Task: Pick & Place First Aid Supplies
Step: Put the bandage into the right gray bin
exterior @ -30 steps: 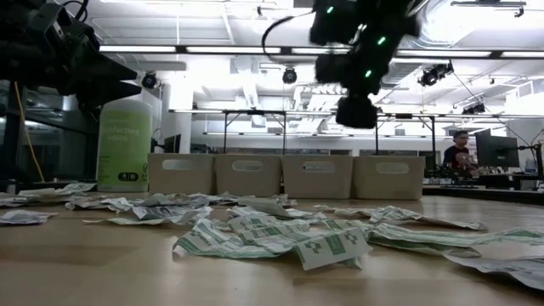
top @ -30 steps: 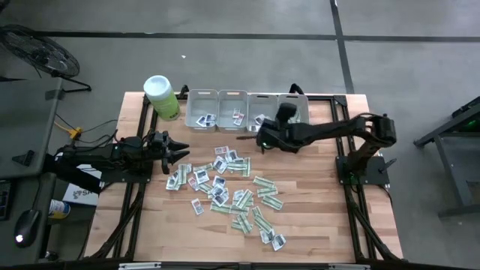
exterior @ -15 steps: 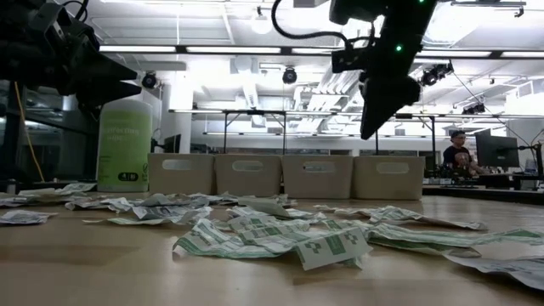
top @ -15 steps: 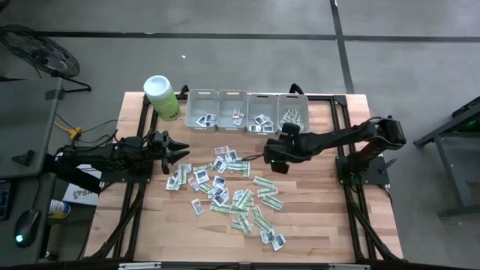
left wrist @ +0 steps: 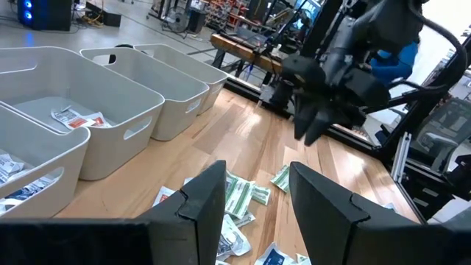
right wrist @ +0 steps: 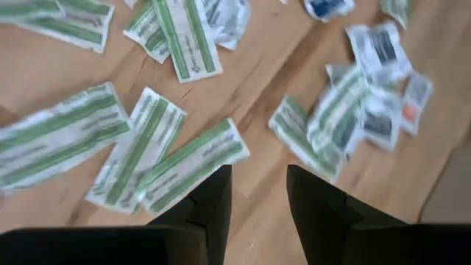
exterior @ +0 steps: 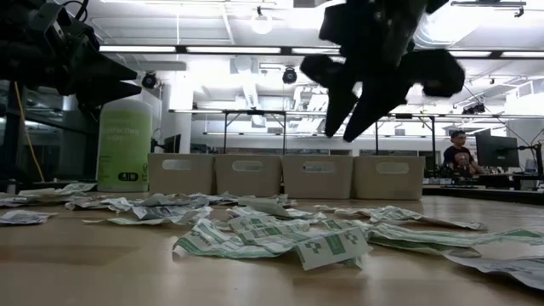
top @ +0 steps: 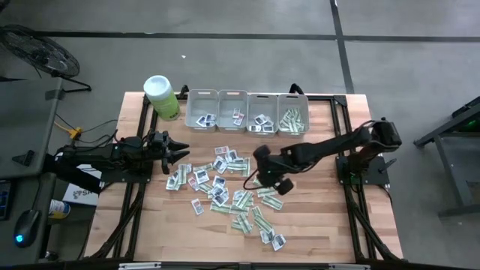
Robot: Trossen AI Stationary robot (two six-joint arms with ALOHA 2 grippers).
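- High view: I see the first aid supplies [top: 225, 184] scattered mid-table, squarish white packets and longer green-and-white strips; some lie in the grey bins [top: 247, 111]. The right gripper [top: 264, 180] hangs over them, the left gripper [top: 180, 154] waits beside.
- Low view: packets [exterior: 280, 238] lie flat, crinkled.
- Left wrist: fingers [left wrist: 199, 202] apart, empty.
- Right wrist: fingers [right wrist: 213, 195] apart above green strips [right wrist: 188, 165].

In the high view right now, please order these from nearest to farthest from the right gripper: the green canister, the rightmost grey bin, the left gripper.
From the right gripper:
1. Rightmost grey bin, at the table's back edge.
2. Left gripper, over the left side.
3. Green canister, far back-left corner.
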